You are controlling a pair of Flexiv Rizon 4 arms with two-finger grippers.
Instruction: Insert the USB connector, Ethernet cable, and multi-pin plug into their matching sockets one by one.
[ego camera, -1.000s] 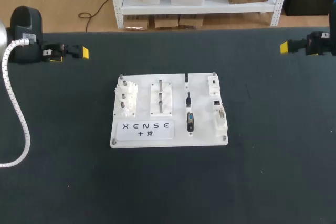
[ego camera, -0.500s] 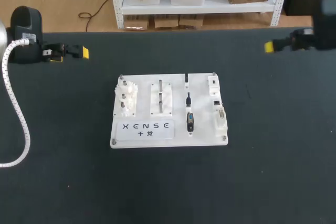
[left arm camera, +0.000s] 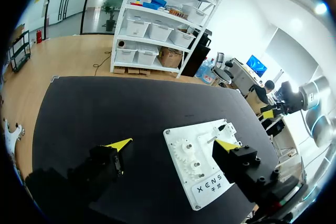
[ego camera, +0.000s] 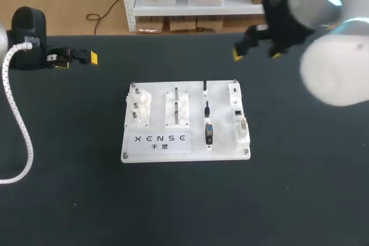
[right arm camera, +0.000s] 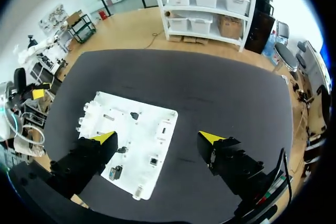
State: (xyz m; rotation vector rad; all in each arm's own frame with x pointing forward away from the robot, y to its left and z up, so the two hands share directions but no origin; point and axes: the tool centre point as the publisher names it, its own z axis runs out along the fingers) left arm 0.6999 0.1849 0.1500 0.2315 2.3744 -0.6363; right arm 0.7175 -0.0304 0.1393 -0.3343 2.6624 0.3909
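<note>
**Task status.** No insertion is complete. In the head view the USB connector (ego camera: 204,88), the Ethernet cable (ego camera: 206,108) and the multi-pin plug (ego camera: 209,133) lie in one column on the white board (ego camera: 222,142). Each is apart from the sockets (ego camera: 237,112), which form the next column toward the right arm's side. Judged from this layout, all three insertions remain, and none of the plugs has been picked up.

**Grippers.**
- The left gripper (ego camera: 76,59) sits near the far left of the table (ego camera: 69,188), well apart from the board. Its fingers are spread with nothing between them.
- The right gripper (ego camera: 256,50) hangs above the table just beyond the board's far edge. Its fingers are also spread, and it holds nothing.

**View comparison.**
- **Head view:** this view shows plugs and sockets as separate, ordered items.
- **Right wrist view:** it looks down on the board between that gripper's own fingers. The plugs appear only as small dark marks (which mark is which cannot be told here).
- **Left wrist view:** it shows the board from its gear fixture (left arm camera: 186,156) end, with the plugs too small to make out. It also shows the right arm (left arm camera: 310,103) raised beyond the board
</note>
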